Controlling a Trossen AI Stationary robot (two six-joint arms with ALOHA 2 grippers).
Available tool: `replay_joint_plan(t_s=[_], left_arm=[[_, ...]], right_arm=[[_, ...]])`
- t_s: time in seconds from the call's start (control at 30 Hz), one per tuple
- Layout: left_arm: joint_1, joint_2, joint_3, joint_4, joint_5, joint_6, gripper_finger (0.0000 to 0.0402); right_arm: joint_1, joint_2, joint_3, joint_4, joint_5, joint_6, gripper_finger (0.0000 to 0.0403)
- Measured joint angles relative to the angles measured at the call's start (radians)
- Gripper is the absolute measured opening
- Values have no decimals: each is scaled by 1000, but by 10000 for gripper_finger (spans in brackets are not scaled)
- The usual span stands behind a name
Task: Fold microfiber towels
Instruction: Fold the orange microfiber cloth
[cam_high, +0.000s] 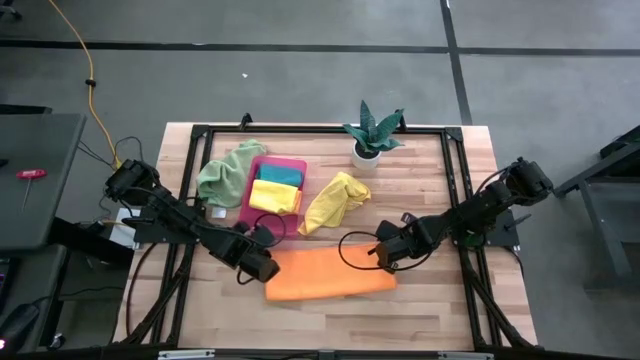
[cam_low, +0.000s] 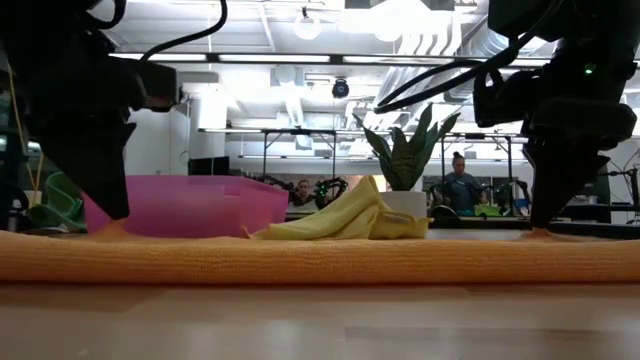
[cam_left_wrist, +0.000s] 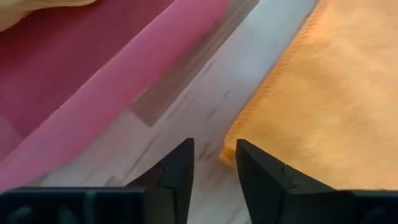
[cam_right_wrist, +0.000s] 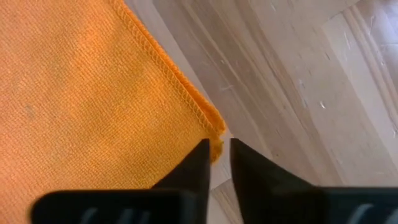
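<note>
The orange towel (cam_high: 330, 275) lies folded into a long strip on the table near its front edge. My left gripper (cam_high: 264, 268) stands at its far left corner and my right gripper (cam_high: 384, 261) at its far right corner, both nearly shut there. A teal towel (cam_high: 281, 175) and a yellow towel (cam_high: 275, 197) lie folded in the pink tray (cam_high: 246, 206). A pale green towel (cam_high: 228, 170) lies crumpled left of the tray, partly over its rim. A second yellow towel (cam_high: 333, 200) lies crumpled right of the tray. My left gripper has the orange towel's far left corner (cam_left_wrist: 229, 151) between its fingertips, against the inner side of one finger (cam_left_wrist: 249, 168); a narrow gap with bare wood shows beside it. The fingers point down from above. The towel lies flat on the table. My right gripper has the tip of the orange towel's far right corner (cam_right_wrist: 215, 144) loose between its two fingers, at the hemmed edge. The fingers point down from above (cam_low: 545, 222). The towel lies flat on the table, slack.
A potted plant (cam_high: 372, 135) in a white pot stands at the table's far edge. The black frame rails (cam_high: 190, 170) run along the table's sides. Bare wood lies right of the orange towel and along the front edge. People sit in the room beyond the table (cam_low: 462, 185).
</note>
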Motion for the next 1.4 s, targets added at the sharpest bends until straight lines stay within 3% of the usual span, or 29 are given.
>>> replay_joint_plan(t_s=[0.33,0.43,0.57,0.7,0.9,1.0,1.1,1.23,1.4], left_arm=[[-11,-91,0,-124,64,19,165],[-38,-159,0,-110,11,19,169],[-102,-249,0,-41,-148,7,170],[-170,-317,-80,229,-283,5,170],[-228,-329,-351,971,-204,51,170],[-258,-308,-435,1243,-245,59,170],[-284,-308,-457,1345,-322,101,170],[-291,-315,-448,1349,-361,147,170],[-291,-315,-448,1341,-362,149,170]], right_arm=[[0,-40,0,-109,-1,-26,195],[21,-94,0,-182,-6,24,217],[95,-171,0,-224,-6,127,228],[182,-201,0,-203,-6,248,229],[273,-190,0,-98,-1,433,229],[298,-191,-18,-58,16,550,229],[298,-206,-102,48,-6,702,229],[282,-237,-204,244,-25,815,229],[212,-216,-221,278,-82,853,229]])
